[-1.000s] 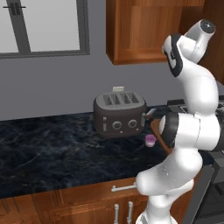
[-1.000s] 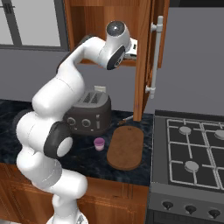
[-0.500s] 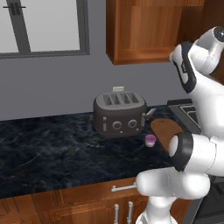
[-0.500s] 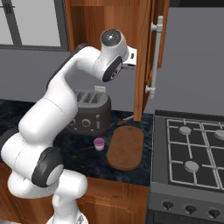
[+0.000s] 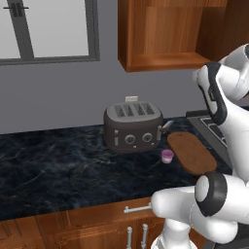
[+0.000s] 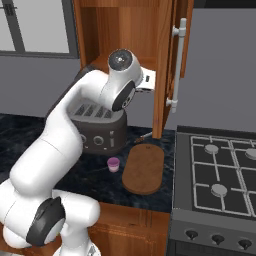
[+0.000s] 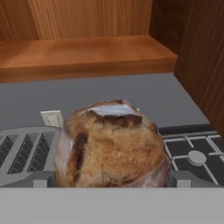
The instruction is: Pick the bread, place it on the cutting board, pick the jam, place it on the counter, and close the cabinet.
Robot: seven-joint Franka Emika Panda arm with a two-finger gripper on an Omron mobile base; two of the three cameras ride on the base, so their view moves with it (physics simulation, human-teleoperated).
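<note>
**A:** What sits nearest the camera on the hand?

**B:** The bread (image 7: 114,144), a lumpy tan-brown roll, large and close between the two light grey fingers (image 7: 180,178) of the gripper (image 7: 111,180), which pinches it from both sides. It is carried in the air, above the toaster (image 7: 22,151), whose slots show below on the left.

**A:** And on the worktop?

**B:** From the right base view, the dark marbled counter (image 6: 87,177) holds the jam (image 6: 114,164), a tiny purple-pink jar standing just in front of the toaster. Just right of the jar lies the cutting board (image 6: 144,169), an oval of reddish wood, bare, with a stove (image 6: 220,175) to its right.

**A:** Why is the roll held so high?

**B:** It looks freshly lifted clear of the shelf, so it can likely travel down to the board without brushing the toaster.

**A:** Farther back?

**B:** The cabinet (image 6: 162,65) hangs on the wall, its door swung open toward us with the grey bar handle (image 6: 177,62) showing. Closing it appears to be one of the jobs left.
</note>
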